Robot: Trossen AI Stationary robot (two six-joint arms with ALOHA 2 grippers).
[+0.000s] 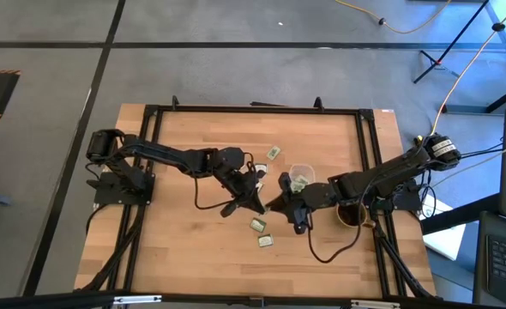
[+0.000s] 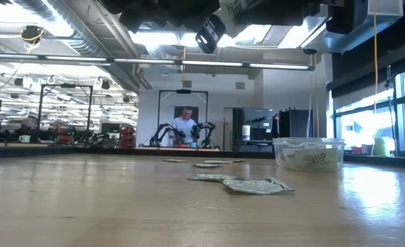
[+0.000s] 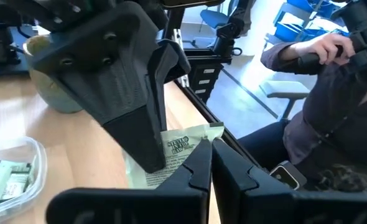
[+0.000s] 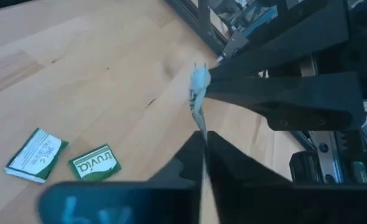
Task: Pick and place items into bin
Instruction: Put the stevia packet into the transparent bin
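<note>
A handover is judged to be in hand: one packet (image 4: 199, 93) is pinched at once by both grippers, held in the air just beside the bin (image 1: 301, 178), on the side away from the brown mug (image 1: 349, 215). The left gripper (image 3: 209, 155) is seen closed on one end of the packet, and the right gripper (image 4: 203, 149) is seen closed on its other edge. In the right wrist view the packet appears edge-on, its long axis running from one pair of fingertips to the other, its flat faces upright rather than level with the table (image 1: 184, 249). The next move is judged to call for release by the left gripper, then a short carry over the bin's rim. Several packets already lie inside the bin; two more (image 4: 96, 163) rest flat on the table near it, toward the table's front edge.
</note>
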